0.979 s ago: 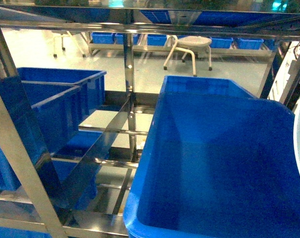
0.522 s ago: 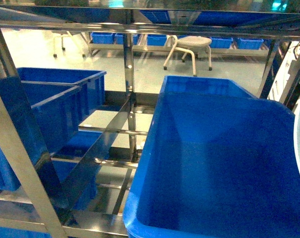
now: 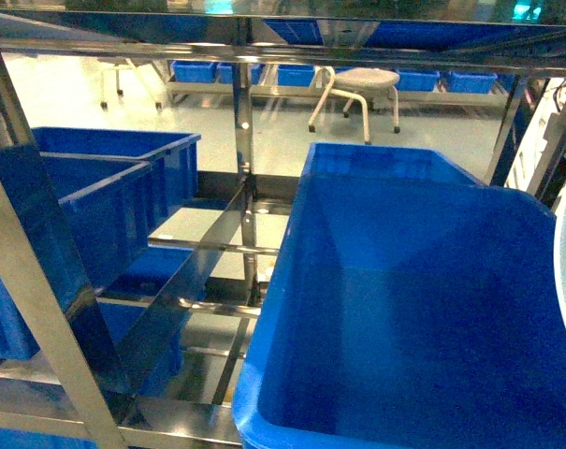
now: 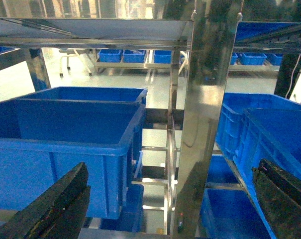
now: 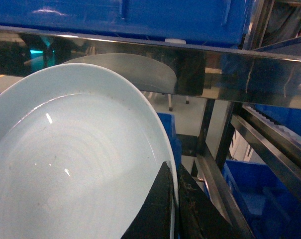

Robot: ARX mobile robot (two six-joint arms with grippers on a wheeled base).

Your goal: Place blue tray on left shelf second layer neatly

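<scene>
Clamping the white plate point(image 5: 75, 164) rim, the right tool point(image 5: 173, 209) escapes the head view; left tool point(image 4: 160, 209) gapes.

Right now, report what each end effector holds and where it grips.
Right end effector pinches the white plate at its rim. Left end effector is open, holding nothing.

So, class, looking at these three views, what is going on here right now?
The right gripper is shut on the rim of the white plate, holding it up beside a steel rack. The head view shows only the plate's pale edge at the far right. The left gripper is open and holds nothing. It faces the left shelf second layer, where dark blue bins sit. The plate is not shelved yet.
</scene>
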